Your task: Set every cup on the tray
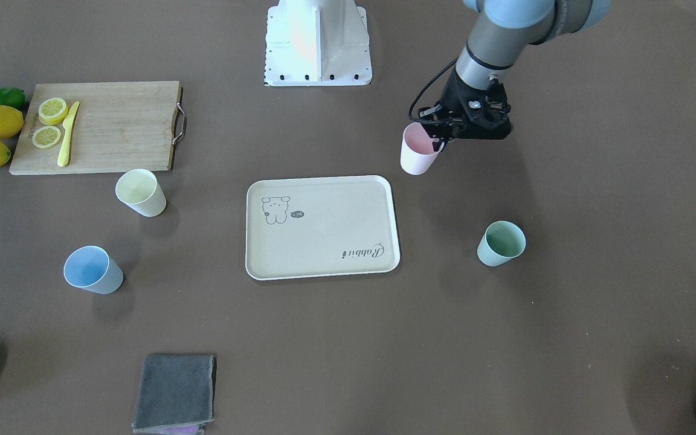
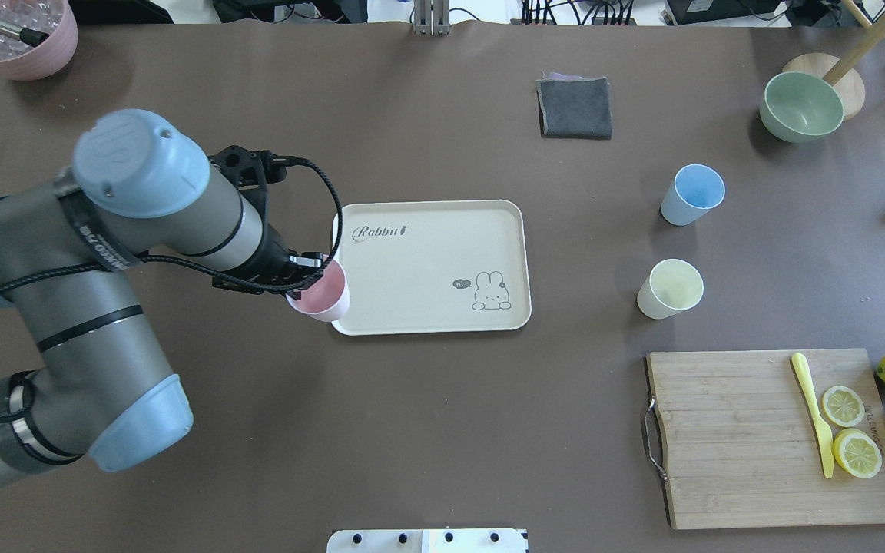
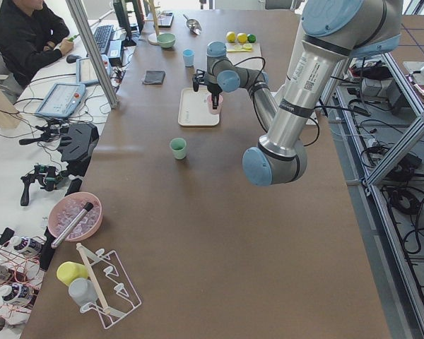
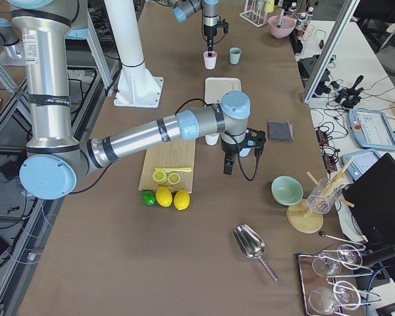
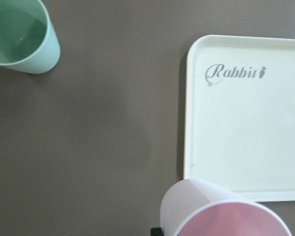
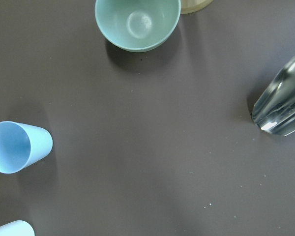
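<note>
- The right gripper (image 4: 228,166) shows only in the right-side view, small and dark, so it cannot be told whether it is released or clenched.
- The mint green cup (image 1: 501,243) is hidden behind the left arm (image 2: 143,207) in the overhead view. The left wrist view cuts it off at the top corner.
- The left wrist view also cuts off the pink cup (image 1: 418,156) at the bottom edge. Its base is off the table (image 1: 596,181).
- The left gripper (image 1: 438,139) is clenched on the pink cup's rim, one finger inside, just beside the tray's (image 1: 324,241) near-left corner, on the robot's side.
- The pale yellow cup (image 1: 141,192) and the light blue cup (image 1: 92,270) stand upright, well right of the tray. The mint green cup stands on the left, farther out.
- Cups: matte, tapered, without handles. Tray: cream, with rounded corners, a raised rim, an animal drawing and "Rabbit" script.
</note>
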Controlling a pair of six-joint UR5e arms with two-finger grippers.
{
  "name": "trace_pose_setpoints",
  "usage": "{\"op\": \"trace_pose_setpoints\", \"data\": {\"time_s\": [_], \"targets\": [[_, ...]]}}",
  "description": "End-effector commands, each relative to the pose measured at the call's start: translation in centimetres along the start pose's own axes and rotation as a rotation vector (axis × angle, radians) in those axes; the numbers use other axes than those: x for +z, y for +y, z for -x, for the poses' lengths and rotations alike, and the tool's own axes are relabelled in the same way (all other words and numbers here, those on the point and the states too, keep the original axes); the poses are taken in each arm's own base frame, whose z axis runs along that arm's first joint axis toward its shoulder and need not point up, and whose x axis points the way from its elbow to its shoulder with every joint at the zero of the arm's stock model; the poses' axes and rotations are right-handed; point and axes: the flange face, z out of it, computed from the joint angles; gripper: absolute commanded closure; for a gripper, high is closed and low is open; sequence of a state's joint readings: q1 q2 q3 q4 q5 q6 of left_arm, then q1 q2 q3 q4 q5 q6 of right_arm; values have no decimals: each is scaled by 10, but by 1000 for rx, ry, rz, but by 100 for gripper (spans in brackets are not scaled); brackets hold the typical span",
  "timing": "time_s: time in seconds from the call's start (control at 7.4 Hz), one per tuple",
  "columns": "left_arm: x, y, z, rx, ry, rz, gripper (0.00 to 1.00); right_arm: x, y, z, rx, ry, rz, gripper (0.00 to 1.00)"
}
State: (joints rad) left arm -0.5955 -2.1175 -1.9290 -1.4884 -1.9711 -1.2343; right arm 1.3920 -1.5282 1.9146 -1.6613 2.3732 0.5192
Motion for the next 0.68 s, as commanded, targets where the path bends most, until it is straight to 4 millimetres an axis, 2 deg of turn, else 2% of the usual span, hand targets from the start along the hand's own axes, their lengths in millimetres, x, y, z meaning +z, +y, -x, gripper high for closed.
{"op": "trace_pose_setpoints", "data": {"time_s": [0.0, 0.14, 0.27, 0.54], "targets": [[39, -4, -38, 13, -34, -24, 100, 10, 6, 42, 17, -12, 21, 0], [60, -12, -38, 18, -18, -29, 100, 9, 13, 56, 34, -19, 22, 0], [73, -18, -40, 21, -14, -32, 100, 7, 20, 68, 42, -26, 21, 0], [79, -21, -41, 20, -16, -30, 100, 10, 26, 79, 47, -30, 30, 0]]}}
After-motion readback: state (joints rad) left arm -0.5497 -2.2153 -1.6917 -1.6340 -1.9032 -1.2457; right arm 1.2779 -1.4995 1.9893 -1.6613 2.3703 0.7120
